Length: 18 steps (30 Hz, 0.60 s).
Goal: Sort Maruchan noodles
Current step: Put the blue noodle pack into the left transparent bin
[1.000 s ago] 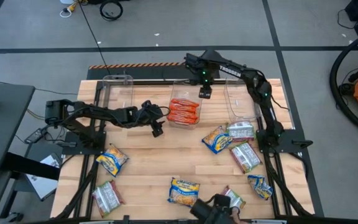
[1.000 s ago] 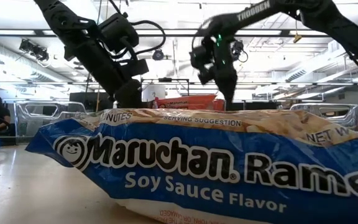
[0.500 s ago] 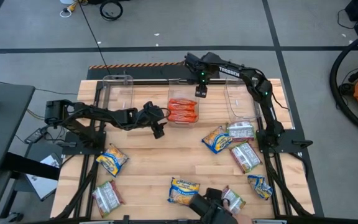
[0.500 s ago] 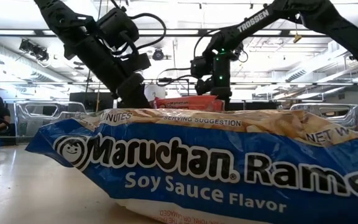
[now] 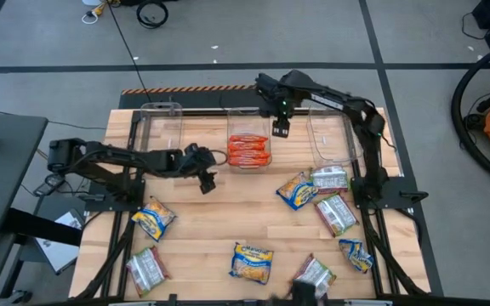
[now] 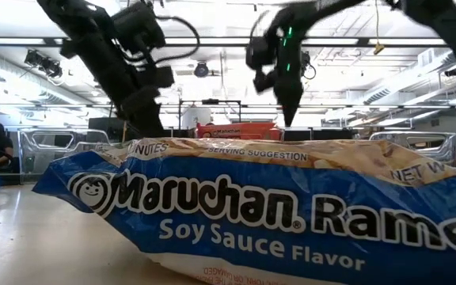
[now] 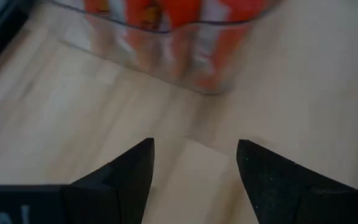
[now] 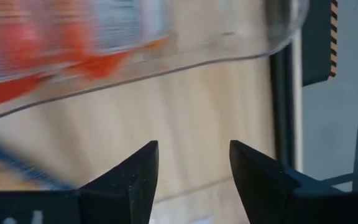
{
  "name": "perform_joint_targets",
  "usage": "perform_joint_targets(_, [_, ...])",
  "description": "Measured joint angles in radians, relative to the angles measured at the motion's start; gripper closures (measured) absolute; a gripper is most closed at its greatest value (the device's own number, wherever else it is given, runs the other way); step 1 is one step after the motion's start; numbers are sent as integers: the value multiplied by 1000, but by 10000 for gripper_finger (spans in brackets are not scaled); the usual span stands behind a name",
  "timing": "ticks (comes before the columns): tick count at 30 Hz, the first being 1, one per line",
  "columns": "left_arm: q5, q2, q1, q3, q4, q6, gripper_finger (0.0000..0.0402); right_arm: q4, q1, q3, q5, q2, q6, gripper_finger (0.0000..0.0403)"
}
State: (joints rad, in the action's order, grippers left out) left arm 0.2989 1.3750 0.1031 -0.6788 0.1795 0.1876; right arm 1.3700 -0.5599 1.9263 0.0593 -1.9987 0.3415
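Orange-red noodle packets (image 5: 249, 150) are stacked in the middle clear bin (image 5: 249, 163), presumably grouped there by flavour. The remaining packets, yellow-and-blue ones (image 5: 251, 261) and silvery-white ones (image 5: 335, 213), lie loose on the wooden surface (image 5: 219, 212), mostly along its near and right sides, awaiting sorting. The right gripper (image 5: 280, 127) hovers at the bin's far right corner, fingers (image 8: 135, 180) spread and empty. The left gripper (image 5: 207, 181) sits just left of the bin, fingers (image 7: 126, 177) spread, holding nothing.
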Motion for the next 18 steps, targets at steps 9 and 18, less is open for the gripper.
perform_joint_targets(9, [57,13,-353,0,20,206,169,149,386,-6,21,208,-287,230])
perform_joint_targets(18, [67,13,-658,-1,15,401,169,68,895,-249,231,297,-804,241])
